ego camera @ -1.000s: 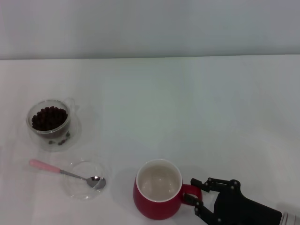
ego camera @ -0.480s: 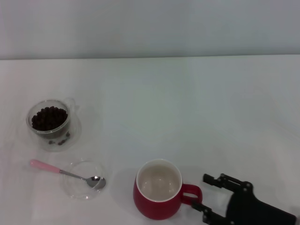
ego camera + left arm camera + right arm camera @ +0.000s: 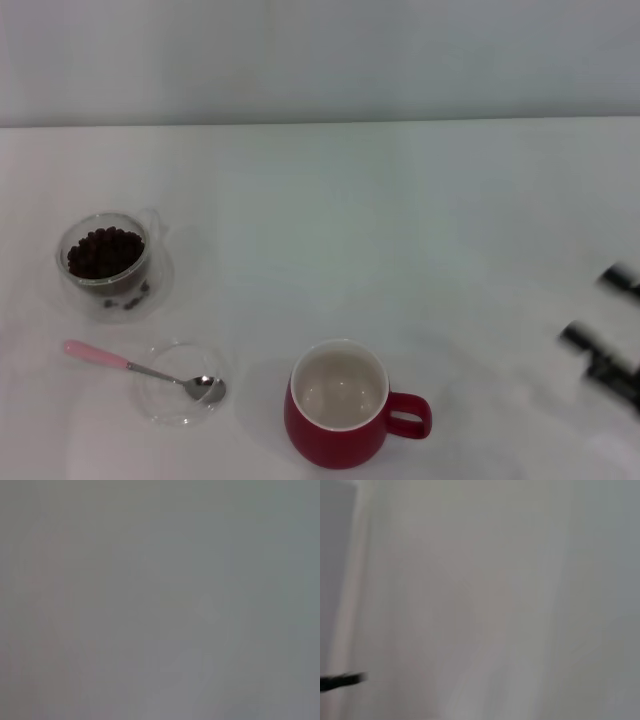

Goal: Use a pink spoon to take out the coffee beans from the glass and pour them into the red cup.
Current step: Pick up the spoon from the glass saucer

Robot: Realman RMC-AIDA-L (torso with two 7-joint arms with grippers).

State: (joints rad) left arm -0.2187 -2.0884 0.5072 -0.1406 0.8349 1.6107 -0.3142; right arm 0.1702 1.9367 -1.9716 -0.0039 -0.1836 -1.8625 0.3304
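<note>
Head view looks down on the table (image 3: 400, 220); wrist views show blank grey.

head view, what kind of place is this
Probably a lab test bench set up for a coffee task: a bare white table against a plain wall, holding only a red cup, a glass of beans and a pink spoon on a small clear glass dish.

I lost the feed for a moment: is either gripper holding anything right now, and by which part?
Nothing is held. The right gripper is at the table's right edge, away from the red cup. The pink spoon lies untouched; the left gripper is out of view.
</note>
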